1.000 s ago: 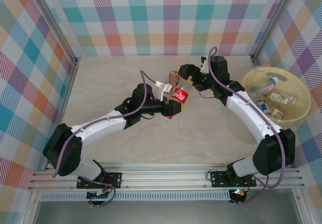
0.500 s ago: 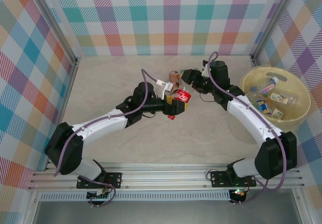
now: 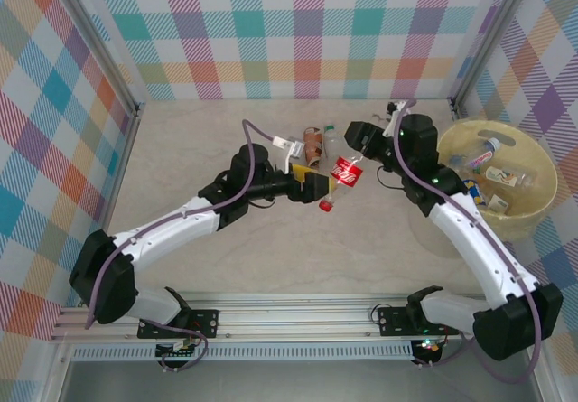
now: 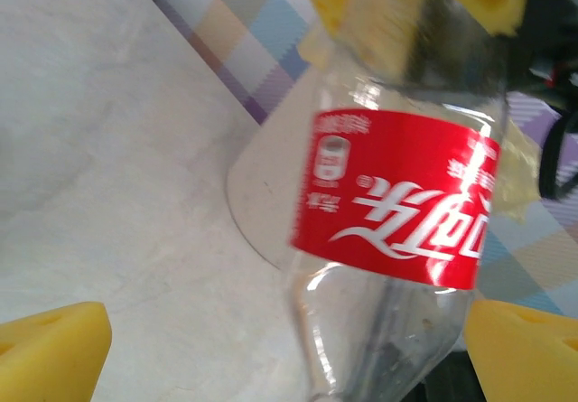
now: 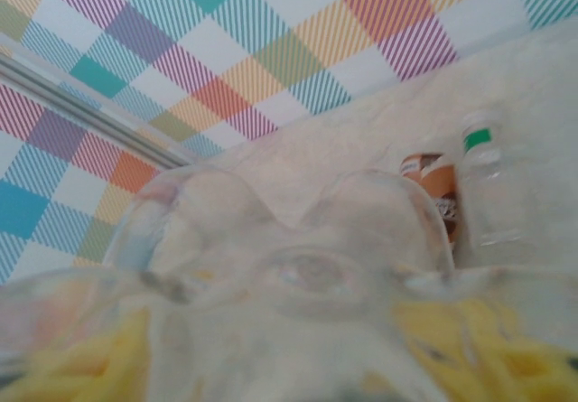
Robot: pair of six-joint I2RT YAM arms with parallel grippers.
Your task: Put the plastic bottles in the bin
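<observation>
Your right gripper (image 3: 359, 155) is clamping the base end of the red-labelled bottle (image 3: 345, 174), its yellow pads (image 4: 411, 0) pressing the clear plastic from both sides. The bottle is hanging at a slant in the middle of the table (image 3: 199, 140), with its red cap (image 3: 323, 207) pointing back toward the near edge. In the right wrist view the lobed bottom of the bottle is sitting right up against the lens, blurred, with yellow showing beneath it.

Your left gripper (image 3: 315, 185) is sitting just beside the bottle's neck end with its jaws standing wide apart. In the left wrist view its fingertips (image 4: 50, 348) are flanking the lower part of the bottle, the left one well clear of it. The right one is close enough that you cannot tell whether it is touching.

Behind the two grippers, a brown-labelled bottle (image 3: 312, 142) and a clear bottle with a green cap (image 3: 330, 138) are lying side by side on the table, nearly touching.

The bin (image 3: 542, 163) is waiting at the far right, beside your right arm, and several bottles (image 3: 483, 154) are already lying inside it
</observation>
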